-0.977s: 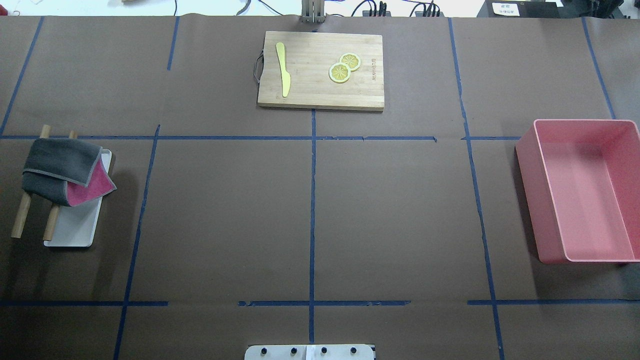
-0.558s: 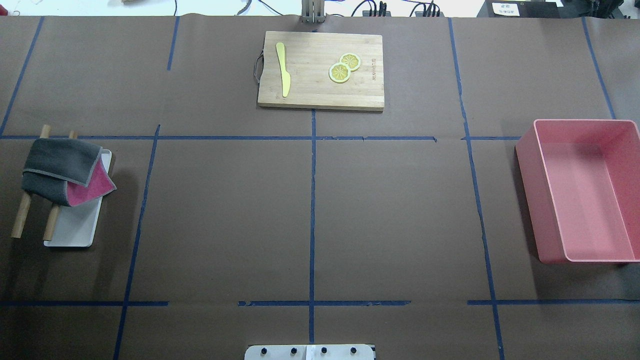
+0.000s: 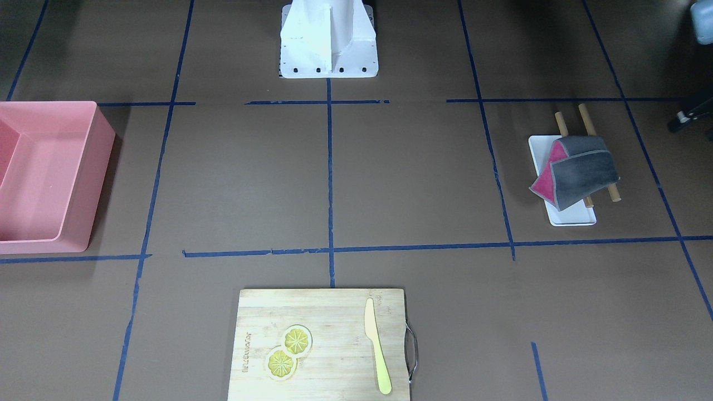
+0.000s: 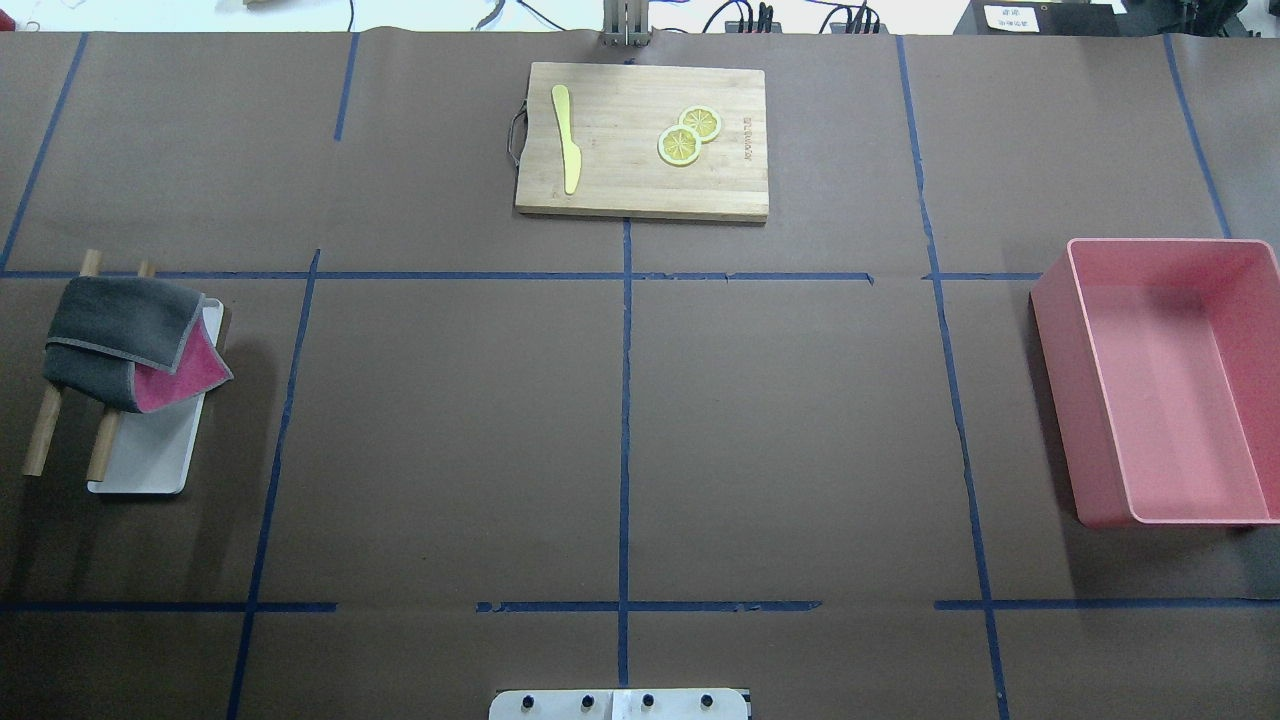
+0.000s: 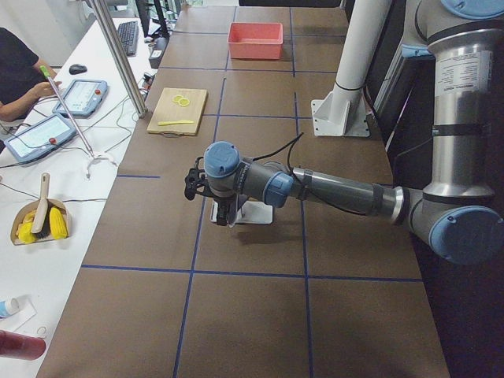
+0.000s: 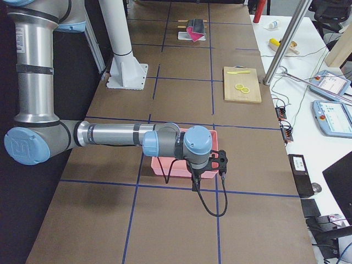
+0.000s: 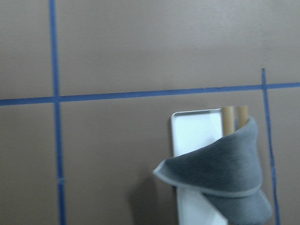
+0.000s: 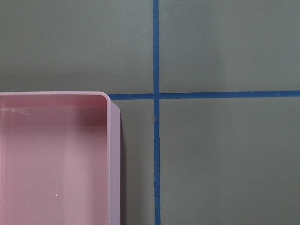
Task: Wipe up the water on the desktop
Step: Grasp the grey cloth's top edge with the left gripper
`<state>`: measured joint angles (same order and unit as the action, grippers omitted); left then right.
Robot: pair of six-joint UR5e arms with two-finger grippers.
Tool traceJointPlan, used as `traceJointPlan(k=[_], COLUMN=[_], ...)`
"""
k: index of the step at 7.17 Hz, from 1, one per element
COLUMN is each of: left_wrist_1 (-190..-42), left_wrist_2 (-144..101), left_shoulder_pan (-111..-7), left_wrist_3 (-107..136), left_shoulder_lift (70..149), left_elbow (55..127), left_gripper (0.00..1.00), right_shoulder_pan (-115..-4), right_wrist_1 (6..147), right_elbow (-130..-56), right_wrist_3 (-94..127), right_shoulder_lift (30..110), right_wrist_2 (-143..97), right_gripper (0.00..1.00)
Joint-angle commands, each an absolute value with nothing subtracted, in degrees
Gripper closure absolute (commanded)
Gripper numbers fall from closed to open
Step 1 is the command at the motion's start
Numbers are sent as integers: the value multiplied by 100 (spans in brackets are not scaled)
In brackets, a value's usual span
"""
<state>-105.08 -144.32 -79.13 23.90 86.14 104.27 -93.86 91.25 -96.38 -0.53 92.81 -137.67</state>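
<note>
The desktop (image 4: 450, 430) is dark brown with blue tape lines; I see no water on it. A grey and pink cloth (image 4: 125, 340) hangs over two wooden rods (image 4: 40, 440) above a white tray (image 4: 150, 460) at the left; it also shows in the left wrist view (image 7: 220, 173). My left gripper (image 5: 226, 204) hovers above the desktop beside that tray; I cannot tell if it is open. My right gripper (image 6: 196, 174) hovers over the pink bin's corner; I cannot tell its state. Neither gripper shows in the overhead view.
A bamboo cutting board (image 4: 640, 140) with a yellow knife (image 4: 567, 135) and two lemon slices (image 4: 688, 135) lies at the far middle. A pink bin (image 4: 1170, 380) stands at the right. The robot's base (image 3: 328, 39) is at the near edge.
</note>
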Motion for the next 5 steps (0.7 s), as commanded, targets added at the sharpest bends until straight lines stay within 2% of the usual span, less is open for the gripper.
traceJointPlan(k=[1,3,5], left_wrist_1=[-10899,-10925,-10925], left_wrist_2=[-14186,-14080,-14089], left_shoulder_pan=[-7245,-6927,-6882], left_wrist_3=[3320,3375,3375], left_shoulder_lift=[8893,9262,9272], left_elbow=[10310,9864,9817], left_gripper=[3,5,10], right_shoulder_pan=[-9378,-9378,-9334], right_wrist_1=[9132,9132,8923], right_elbow=[-9650,-9685,-9703], right_wrist_3=[-62,122,140], right_shoulder_lift=[9123,9123,9114], right_wrist_2=[-13755,-13921,-13931], right_gripper=[0,0,0])
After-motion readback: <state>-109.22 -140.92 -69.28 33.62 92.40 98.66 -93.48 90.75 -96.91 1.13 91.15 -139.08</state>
